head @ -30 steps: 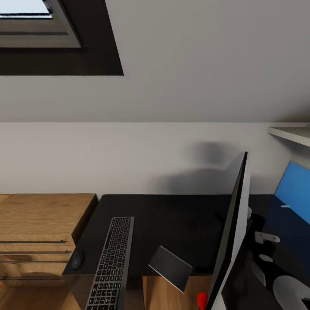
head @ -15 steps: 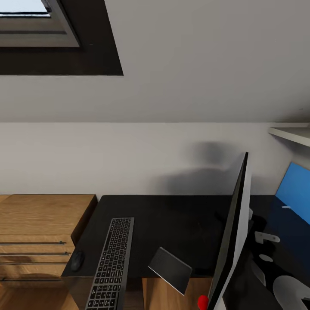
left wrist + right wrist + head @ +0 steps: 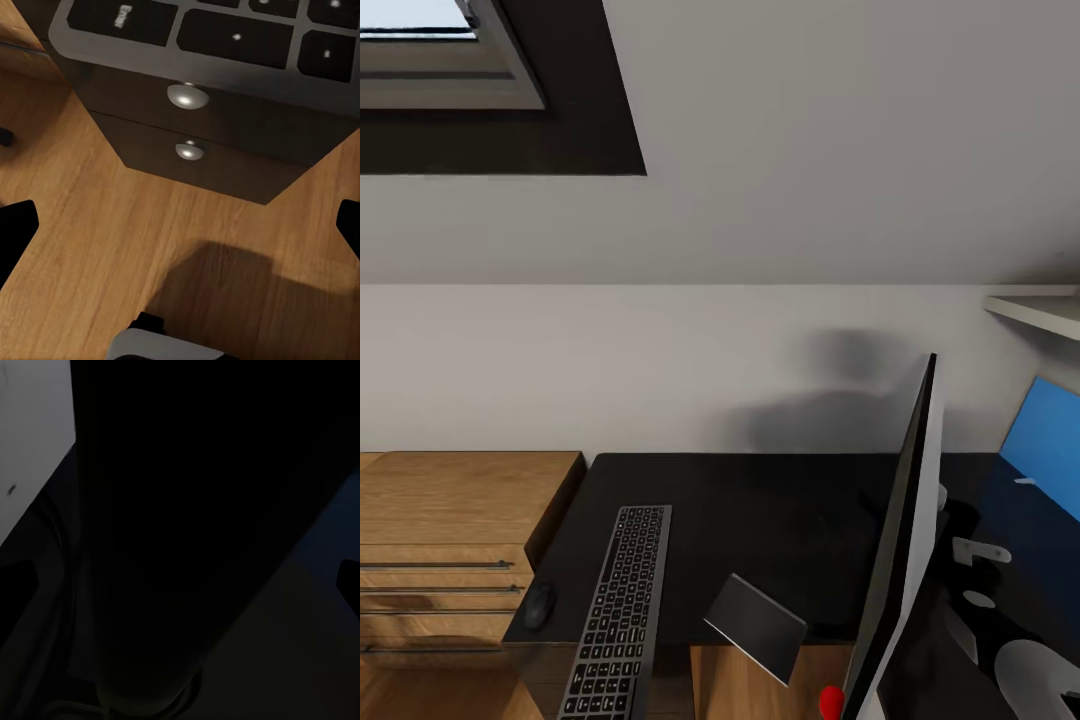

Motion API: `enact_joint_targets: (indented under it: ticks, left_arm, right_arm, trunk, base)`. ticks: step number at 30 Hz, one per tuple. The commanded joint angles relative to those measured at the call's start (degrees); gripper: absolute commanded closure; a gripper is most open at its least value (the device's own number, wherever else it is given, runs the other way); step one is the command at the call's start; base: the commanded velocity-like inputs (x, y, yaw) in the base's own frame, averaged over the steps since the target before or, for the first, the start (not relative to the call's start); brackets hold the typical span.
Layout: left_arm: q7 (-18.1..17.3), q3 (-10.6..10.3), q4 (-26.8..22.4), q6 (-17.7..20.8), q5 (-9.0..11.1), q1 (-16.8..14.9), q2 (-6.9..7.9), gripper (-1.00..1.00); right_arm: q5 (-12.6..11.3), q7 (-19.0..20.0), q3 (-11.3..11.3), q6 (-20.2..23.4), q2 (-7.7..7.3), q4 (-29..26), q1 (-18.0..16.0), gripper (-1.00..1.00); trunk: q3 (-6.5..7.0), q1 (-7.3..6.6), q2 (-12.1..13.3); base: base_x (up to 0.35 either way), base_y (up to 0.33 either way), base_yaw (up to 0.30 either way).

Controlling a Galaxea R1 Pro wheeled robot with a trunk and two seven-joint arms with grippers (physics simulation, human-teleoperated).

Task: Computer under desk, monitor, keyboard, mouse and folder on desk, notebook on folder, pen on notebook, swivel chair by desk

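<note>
- The keyboard lies lengthwise on the dark bench, its near end hanging over the bench edge. In the left wrist view that overhanging end sits just above and ahead of the left tool, which looks placed for an approach from below the edge.
- The left tool is spread wide: its two dark fingertips show at opposite sides of the wrist view with nothing between them but wooden floor and two round drawer knobs on the bench front.
- The mouse rests at the bench corner just beside the keyboard, on the side away from the monitor, so that pairing already looks settled.
- The monitor stands edge-on on the bench, well apart from the left tool and on the right arm's side. A flat grey panel, possibly the folder, tilts off the bench edge between keyboard and monitor.
- The right wrist view is almost black, with a pale strip at one side; I cannot tell whether the right tool is spread or closed, or whether it grips anything.
- Room: a white wall runs behind the bench, a wooden drawer unit stands beside it near the mouse, a dark-framed window sits up high, and a blue panel lies beyond the monitor.
</note>
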Motion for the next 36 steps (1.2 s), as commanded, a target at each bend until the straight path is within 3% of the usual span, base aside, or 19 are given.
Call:
enact_joint_targets:
  ticks: [1, 36]
  left_arm:
    - [0.23, -0.20, -0.05, -0.38, 0.61, -0.03, 0.04, -1.00]
    - [0.23, -0.29, 0.04, -0.38, 0.61, -0.03, -0.01, -1.00]
  right_arm:
    - [0.13, -0.04, -0.21, -0.22, -0.04, 0.07, -0.05, -1.00]
    - [0.13, -0.22, -0.30, -0.22, -0.22, -0.20, -0.08, -1.00]
  trunk:
    - [-0.12, 0.04, -0.12]
    - [-0.12, 0.04, -0.12]
  base:
    - [0.000, 0.000, 0.000]
    - [0.000, 0.000, 0.000]
